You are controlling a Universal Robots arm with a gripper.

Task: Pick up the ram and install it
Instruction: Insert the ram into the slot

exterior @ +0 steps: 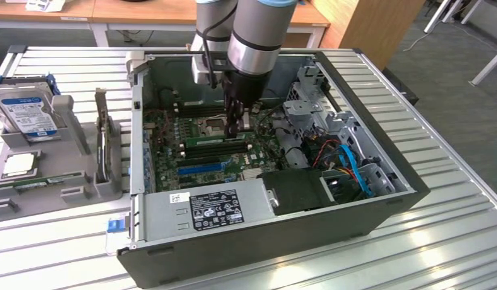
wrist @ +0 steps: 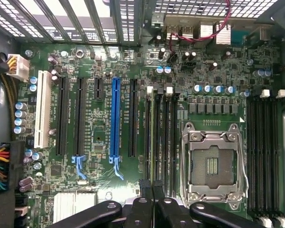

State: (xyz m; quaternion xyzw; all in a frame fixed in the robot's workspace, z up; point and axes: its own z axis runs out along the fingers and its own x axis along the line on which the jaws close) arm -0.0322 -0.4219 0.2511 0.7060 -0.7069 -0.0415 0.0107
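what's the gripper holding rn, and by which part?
The gripper looks shut on the ram, pinching its long upper edge, with the stick down at the memory slots.

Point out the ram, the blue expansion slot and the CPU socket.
the ram (exterior: pixel 216 140): exterior view, middle of the green stick's length.
the blue expansion slot (wrist: pixel 115 118): wrist view, middle of its length.
the CPU socket (wrist: pixel 212 165): wrist view, centre of its contact field.

Claw (exterior: pixel 236 125) over ram (exterior: pixel 217 141), seemingly seated on motherboard (exterior: pixel 232 164), inside case (exterior: pixel 272 251)
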